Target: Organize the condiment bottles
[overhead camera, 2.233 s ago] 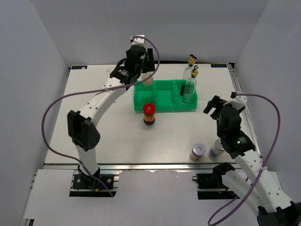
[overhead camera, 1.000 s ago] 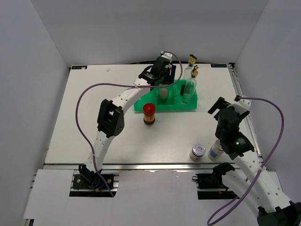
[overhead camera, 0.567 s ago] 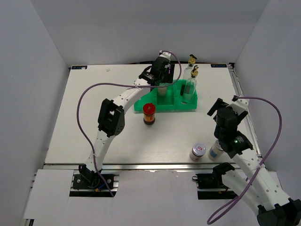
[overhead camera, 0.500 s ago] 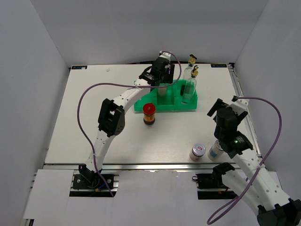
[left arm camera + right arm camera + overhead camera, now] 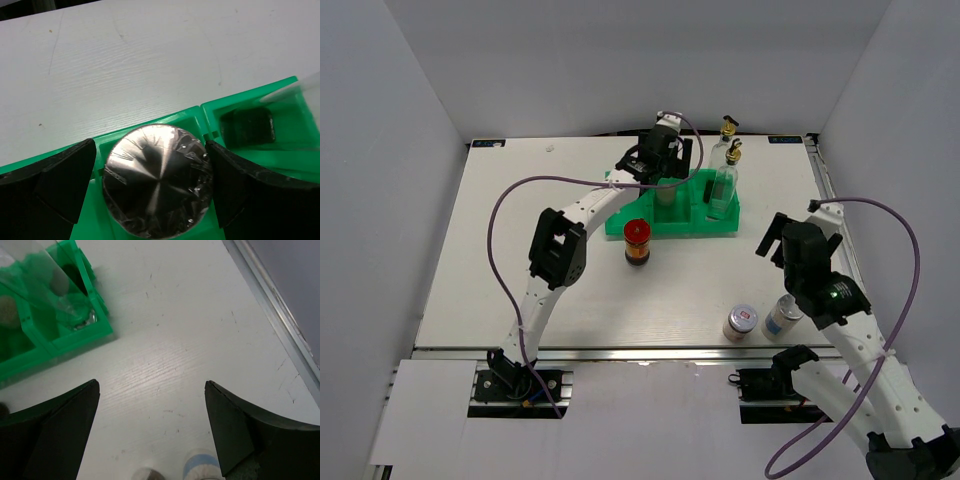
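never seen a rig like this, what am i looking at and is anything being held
These are two white robot arms bolted at the near edge of a white table, each ending in a two-finger gripper. The wide picture comes from a fixed camera above and behind them. The other two come from cameras on the wrists, whose black fingers frame the view. The left gripper stands open around a silver-lidded shaker sitting in a green plastic tray, next to a clear glass bottle with a gold spout. A second such bottle stands behind. A red-lidded dark jar and two more shakers wait on the table. The right gripper hangs open, empty. Nothing is held.
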`<state>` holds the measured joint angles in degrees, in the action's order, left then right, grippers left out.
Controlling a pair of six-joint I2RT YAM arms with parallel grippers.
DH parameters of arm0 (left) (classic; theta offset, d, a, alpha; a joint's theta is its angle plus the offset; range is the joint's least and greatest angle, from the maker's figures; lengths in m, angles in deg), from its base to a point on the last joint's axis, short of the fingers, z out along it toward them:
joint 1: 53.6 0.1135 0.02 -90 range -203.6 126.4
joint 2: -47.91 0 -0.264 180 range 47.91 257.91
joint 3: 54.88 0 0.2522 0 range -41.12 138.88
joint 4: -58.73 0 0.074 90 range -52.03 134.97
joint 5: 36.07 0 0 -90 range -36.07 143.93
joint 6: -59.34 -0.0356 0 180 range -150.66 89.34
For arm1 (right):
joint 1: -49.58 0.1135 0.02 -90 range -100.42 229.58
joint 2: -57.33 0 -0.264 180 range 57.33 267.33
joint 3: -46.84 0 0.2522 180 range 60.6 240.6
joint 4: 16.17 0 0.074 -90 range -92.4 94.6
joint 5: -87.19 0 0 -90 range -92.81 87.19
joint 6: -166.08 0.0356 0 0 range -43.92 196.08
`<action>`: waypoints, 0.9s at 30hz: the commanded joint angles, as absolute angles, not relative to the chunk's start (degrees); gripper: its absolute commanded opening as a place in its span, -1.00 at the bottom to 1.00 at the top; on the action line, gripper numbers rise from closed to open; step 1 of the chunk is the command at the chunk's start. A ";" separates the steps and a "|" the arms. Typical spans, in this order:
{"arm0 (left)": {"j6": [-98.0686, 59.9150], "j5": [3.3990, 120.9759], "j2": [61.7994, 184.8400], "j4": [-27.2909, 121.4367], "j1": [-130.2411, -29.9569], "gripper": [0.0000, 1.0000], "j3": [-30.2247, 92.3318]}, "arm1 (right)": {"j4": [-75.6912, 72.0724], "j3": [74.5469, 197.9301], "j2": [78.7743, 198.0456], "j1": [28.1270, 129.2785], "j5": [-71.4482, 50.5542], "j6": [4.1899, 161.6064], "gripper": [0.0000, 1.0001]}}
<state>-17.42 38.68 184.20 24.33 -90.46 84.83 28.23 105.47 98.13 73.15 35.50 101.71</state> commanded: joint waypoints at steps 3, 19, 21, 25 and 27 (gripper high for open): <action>-18.97 37.40 179.49 23.62 -89.64 0.96 84.65 | 39.77 110.17 99.95 72.78 31.47 105.43 0.79; -20.72 38.90 164.66 20.97 -88.76 0.96 84.50 | 49.62 110.35 101.36 72.78 37.62 116.24 0.79; -20.20 37.85 161.22 22.29 -87.53 0.96 80.72 | 53.30 112.19 102.76 72.78 36.75 118.26 0.79; -17.31 36.35 148.16 28.24 -82.71 0.96 63.11 | 58.67 112.99 105.93 72.60 34.38 120.55 0.79; -15.81 37.05 143.21 31.51 -80.16 0.96 55.60 | 59.90 111.85 107.24 72.34 33.85 121.60 0.79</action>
